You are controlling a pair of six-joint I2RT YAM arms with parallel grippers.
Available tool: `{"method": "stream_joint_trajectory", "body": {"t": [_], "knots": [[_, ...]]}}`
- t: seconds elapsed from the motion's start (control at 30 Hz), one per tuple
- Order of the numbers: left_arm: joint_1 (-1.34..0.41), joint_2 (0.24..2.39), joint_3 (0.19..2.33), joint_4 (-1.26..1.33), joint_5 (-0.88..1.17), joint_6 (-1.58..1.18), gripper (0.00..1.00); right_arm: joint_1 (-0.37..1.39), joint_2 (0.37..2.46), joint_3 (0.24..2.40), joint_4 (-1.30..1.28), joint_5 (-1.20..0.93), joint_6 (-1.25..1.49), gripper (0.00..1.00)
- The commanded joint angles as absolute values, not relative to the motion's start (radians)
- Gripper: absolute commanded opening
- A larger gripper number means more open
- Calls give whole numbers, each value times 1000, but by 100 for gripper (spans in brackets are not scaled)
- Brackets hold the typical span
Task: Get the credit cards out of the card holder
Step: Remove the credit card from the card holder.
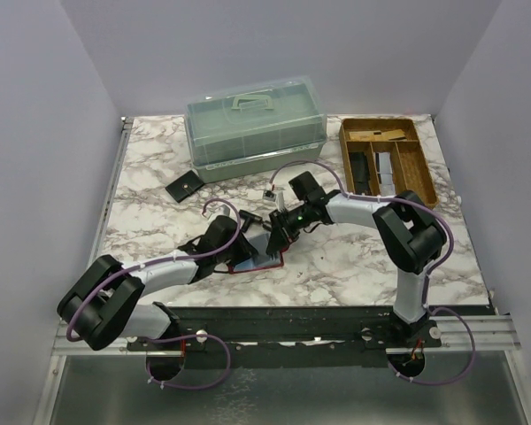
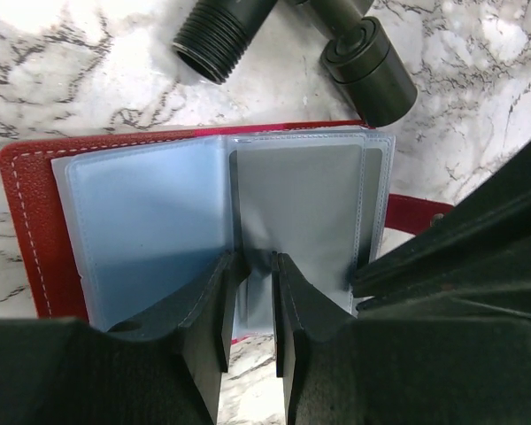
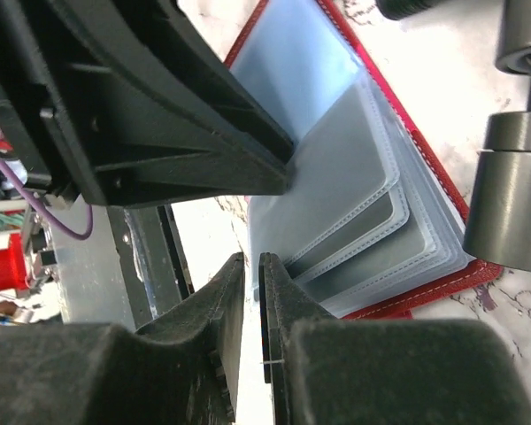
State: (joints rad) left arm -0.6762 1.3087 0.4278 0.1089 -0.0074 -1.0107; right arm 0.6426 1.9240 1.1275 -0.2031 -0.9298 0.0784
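Marble table (image 1: 354,257) carries the open red card holder (image 2: 22,221), credit cards (image 2: 150,230) sleeved inside. Left gripper (image 2: 252,267) is slightly open over its sleeves. Right gripper (image 3: 252,263) is nearly closed, apparently empty.

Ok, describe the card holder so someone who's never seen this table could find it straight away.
On the marble table, look in front of the big clear box, toward the near edge. The card holder lies open there, between the two arms. It is the only red thing, with clear plastic sleeves inside, unlike the small black wallet by the box.
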Motion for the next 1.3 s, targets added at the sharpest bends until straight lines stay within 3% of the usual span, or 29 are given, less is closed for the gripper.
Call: {"method": "stream_joint_trajectory", "body": {"t": [0.0, 0.13, 0.3, 0.5, 1.07, 1.27], "knots": [[-684, 1357, 384, 68, 64, -1000, 29, 653, 1947, 1155, -184, -863, 154, 19], [-683, 1356, 374, 70, 62, -1001, 29, 653, 1929, 1130, -173, -757, 182, 22], [-679, 1349, 362, 70, 59, -1005, 29, 653, 1891, 1111, -167, -700, 182, 34], [-673, 1341, 346, 69, 57, -1011, 29, 652, 1847, 1082, -158, -666, 185, 38], [-671, 1340, 320, 66, 57, -1030, 23, 652, 1919, 1078, -129, -804, 267, 43], [-671, 1322, 308, 68, 58, -1037, 23, 652, 1921, 1059, -70, -841, 383, 53]]}}
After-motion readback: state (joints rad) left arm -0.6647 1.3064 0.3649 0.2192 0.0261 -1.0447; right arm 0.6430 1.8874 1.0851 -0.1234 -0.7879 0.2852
